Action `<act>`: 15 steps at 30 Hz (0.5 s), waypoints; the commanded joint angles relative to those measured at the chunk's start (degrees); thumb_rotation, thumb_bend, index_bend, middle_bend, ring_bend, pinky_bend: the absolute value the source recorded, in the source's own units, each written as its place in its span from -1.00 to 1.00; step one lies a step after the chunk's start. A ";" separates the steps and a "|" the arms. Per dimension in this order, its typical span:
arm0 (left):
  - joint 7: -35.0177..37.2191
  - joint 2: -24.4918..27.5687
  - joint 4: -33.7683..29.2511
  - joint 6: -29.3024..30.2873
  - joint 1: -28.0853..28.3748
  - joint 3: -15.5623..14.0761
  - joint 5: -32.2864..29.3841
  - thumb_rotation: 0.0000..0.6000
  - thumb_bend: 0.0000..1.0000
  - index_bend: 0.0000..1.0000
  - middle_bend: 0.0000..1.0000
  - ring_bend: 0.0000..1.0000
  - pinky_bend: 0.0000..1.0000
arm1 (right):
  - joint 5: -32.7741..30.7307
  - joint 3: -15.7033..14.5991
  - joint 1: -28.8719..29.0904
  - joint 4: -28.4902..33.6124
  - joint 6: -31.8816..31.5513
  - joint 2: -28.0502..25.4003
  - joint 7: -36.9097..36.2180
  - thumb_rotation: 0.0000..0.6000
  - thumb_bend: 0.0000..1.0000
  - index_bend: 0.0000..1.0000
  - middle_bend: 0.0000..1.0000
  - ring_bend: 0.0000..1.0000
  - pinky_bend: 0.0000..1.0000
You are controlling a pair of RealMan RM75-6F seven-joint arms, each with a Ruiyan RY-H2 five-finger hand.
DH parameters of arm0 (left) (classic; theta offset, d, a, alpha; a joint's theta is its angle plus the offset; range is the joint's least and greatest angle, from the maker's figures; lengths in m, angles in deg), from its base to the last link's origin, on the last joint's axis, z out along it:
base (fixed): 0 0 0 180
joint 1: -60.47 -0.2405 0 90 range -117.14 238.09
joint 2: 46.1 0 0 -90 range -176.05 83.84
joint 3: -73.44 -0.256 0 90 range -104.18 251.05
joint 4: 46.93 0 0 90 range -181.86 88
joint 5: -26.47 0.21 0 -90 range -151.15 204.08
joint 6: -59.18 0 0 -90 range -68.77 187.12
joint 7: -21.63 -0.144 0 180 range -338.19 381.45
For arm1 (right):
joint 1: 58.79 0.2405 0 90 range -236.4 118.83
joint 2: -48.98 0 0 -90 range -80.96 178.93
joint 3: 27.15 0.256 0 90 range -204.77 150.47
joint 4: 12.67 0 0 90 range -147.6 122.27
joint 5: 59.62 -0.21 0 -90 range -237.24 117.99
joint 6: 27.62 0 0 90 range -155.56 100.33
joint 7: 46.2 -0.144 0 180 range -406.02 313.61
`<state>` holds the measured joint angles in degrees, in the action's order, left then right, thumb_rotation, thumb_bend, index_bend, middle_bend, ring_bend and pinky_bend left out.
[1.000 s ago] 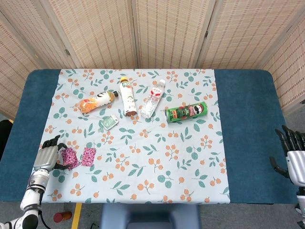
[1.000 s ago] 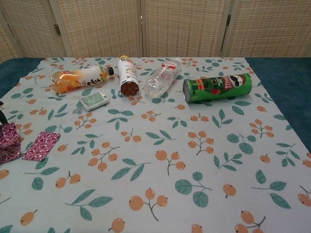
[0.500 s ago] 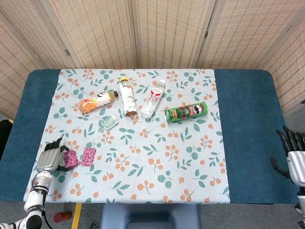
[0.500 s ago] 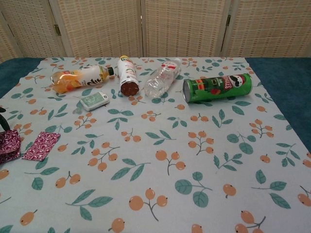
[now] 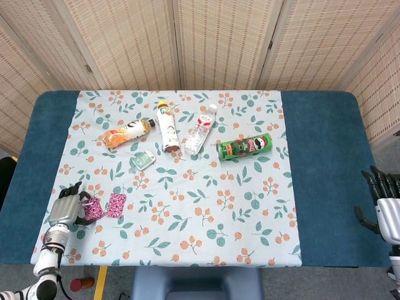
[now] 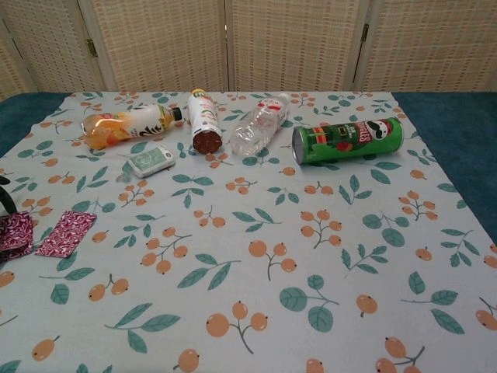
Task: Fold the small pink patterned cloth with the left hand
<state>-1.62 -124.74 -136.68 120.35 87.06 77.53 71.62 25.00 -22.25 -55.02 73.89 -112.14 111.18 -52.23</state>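
Note:
The small pink patterned cloth [image 5: 93, 208] lies bunched near the tablecloth's front left corner; in the chest view the cloth [image 6: 15, 233] is cut by the left edge. My left hand [image 5: 63, 210] is right beside it on its left, fingers curled onto the cloth's edge and holding it. Only a dark fingertip [image 6: 5, 199] of that hand shows in the chest view. A second pink patterned piece [image 5: 116, 204] lies flat just to the right, apart from the hand. My right hand [image 5: 387, 206] hangs past the table's right edge, fingers spread, holding nothing.
At the back of the floral tablecloth [image 5: 187, 219] lie an orange juice bottle [image 5: 128, 132], a white bottle [image 5: 167, 127], a clear water bottle [image 5: 200, 129], a green crisps can [image 5: 245, 147] and a small green-white packet [image 5: 145, 160].
My left hand has drawn back toward the table's front edge and come down, and the cloth it holds has sunk lower and flatter. The right hand has barely moved.

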 commanded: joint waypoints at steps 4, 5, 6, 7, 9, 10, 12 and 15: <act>-0.22 -0.04 0.11 -0.17 -0.03 -0.03 0.00 1.00 -0.55 -0.35 -1.00 -1.00 -1.00 | -0.05 -0.01 0.05 0.02 0.06 0.02 0.05 1.00 -0.16 -1.00 -1.00 -1.00 -1.00; -0.38 -0.05 0.16 -0.23 0.00 -0.03 -0.13 1.00 -0.55 -0.35 -1.00 -1.00 -1.00 | -0.07 -0.02 0.05 0.00 0.07 0.04 0.02 1.00 -0.16 -1.00 -1.00 -1.00 -1.00; -0.45 -0.01 0.15 -0.31 0.02 -0.01 -0.25 1.00 -0.55 -0.35 -1.00 -1.00 -1.00 | -0.08 -0.03 0.03 0.01 0.06 0.03 0.01 1.00 -0.16 -1.00 -1.00 -1.00 -1.00; -0.44 0.05 0.09 -0.40 0.03 0.06 -0.36 1.00 -0.55 -0.36 -1.00 -1.00 -1.00 | -0.10 -0.03 0.00 0.01 0.03 0.03 0.00 1.00 -0.16 -1.00 -1.00 -1.00 -1.00; -0.43 0.16 -0.02 -0.48 0.01 0.06 -0.35 1.00 -0.55 -0.37 -1.00 -1.00 -1.00 | -0.14 -0.03 -0.04 0.01 -0.04 0.03 -0.02 1.00 -0.16 -1.00 -1.00 -1.00 -1.00; -0.50 0.20 -0.06 -0.50 -0.01 0.01 -0.34 1.00 -0.55 -0.37 -1.00 -1.00 -1.00 | -0.14 -0.04 -0.07 -0.01 -0.07 0.04 -0.03 1.00 -0.16 -1.00 -1.00 -1.00 -1.00; -0.55 0.19 -0.09 -0.50 -0.05 -0.06 -0.28 1.00 -0.55 -0.38 -1.00 -1.00 -1.00 | -0.12 -0.09 -0.08 -0.05 -0.06 0.06 -0.05 1.00 -0.17 -1.00 -1.00 -1.00 -1.00; -0.54 0.18 -0.08 -0.70 -0.08 -0.08 -0.43 1.00 -0.55 -0.40 -1.00 -1.00 -1.00 | -0.12 -0.09 -0.06 -0.08 -0.04 0.09 -0.09 1.00 -0.16 -1.00 -1.00 -1.00 -1.00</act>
<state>-2.16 -124.56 -136.77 119.66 86.98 77.46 71.20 24.88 -22.34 -55.08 73.81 -112.19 111.27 -52.32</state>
